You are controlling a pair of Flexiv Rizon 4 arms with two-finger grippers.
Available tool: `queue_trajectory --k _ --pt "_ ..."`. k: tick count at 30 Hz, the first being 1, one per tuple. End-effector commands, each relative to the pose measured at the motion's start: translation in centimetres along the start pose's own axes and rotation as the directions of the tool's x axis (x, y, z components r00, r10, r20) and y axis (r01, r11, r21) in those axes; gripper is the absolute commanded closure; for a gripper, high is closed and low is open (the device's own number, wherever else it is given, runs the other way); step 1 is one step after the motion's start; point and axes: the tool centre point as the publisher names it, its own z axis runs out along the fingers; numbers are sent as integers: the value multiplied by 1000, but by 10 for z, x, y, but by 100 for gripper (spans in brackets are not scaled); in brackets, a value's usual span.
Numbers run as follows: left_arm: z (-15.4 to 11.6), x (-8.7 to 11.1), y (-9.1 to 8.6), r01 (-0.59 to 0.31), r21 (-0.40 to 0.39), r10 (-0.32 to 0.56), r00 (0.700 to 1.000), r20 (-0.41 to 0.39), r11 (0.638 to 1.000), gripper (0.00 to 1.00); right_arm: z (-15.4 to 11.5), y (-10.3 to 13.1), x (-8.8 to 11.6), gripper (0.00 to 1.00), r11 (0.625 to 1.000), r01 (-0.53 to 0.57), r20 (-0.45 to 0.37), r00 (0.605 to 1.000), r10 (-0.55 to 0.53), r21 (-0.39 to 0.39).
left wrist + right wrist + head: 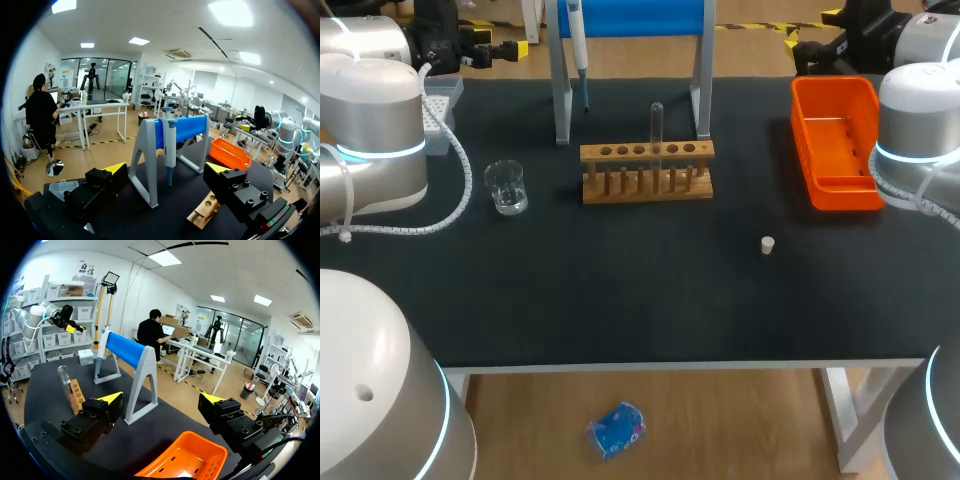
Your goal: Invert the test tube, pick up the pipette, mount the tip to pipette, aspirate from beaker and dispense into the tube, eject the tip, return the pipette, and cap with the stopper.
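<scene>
Test tube stands vertical in the wooden rack. Beaker at its nine o'clock, pipette hanging on the blue stand at eleven, stopper at four. Left gripper and right gripper gape wide, empty.

— What stands mid-desk?
— A wooden rack, with a test tube upright in one of its middle holes.
— And the beaker?
— Clear glass, left of the rack and apart from it.
— The stopper?
— Small and pale, alone on the right, nearer the front edge, well apart from the rack.
— The pipette?
— Hanging on the blue stand behind the rack. An orange bin sits at the right, a tip box at the far left.
</scene>
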Motion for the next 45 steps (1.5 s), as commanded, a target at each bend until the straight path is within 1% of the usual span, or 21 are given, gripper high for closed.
queue_trajectory --k 1,15,16,20,25,27,30,33,34,35,45 --pt "0 1 1 -1 4 1 1000 2 1000 0 0 0 0 0 1000 0 0 1000 0 -1" --pt "0 1 1 -1 4 1 1000 2 1000 0 0 0 0 0 1000 0 0 1000 0 -1" --pt "0 1 1 -4 6 4 1000 -7 1000 0 0 0 0 0 1000 0 0 1000 0 -1" --pt "-5 1 1 -30 17 30 999 -41 999 0 -3 1 5 0 999 -23 -82 996 21 -24" --pt "-11 3 2 -68 41 72 990 -120 997 0 -9 6 13 0 995 -67 -197 979 51 -74" --pt "-13 6 3 -92 37 96 983 -155 995 0 -13 9 18 0 990 -100 -265 961 71 -97" --pt "-15 10 5 -131 42 137 966 -220 990 0 -20 13 27 0 984 -114 -365 929 58 -134" --pt "-17 14 6 -175 41 180 949 -258 984 0 -27 15 32 0 981 -113 -437 899 32 -161" --pt "-17 14 6 -203 29 204 945 -255 979 0 -31 16 34 0 981 -113 -476 879 24 -159" --pt "-17 14 6 -237 17 235 942 -238 971 0 -31 16 34 0 981 -113 -476 879 24 -159" --pt "-17 14 6 -237 17 235 942 -238 971 0 -31 16 34 0 981 -113 -476 879 24 -159"
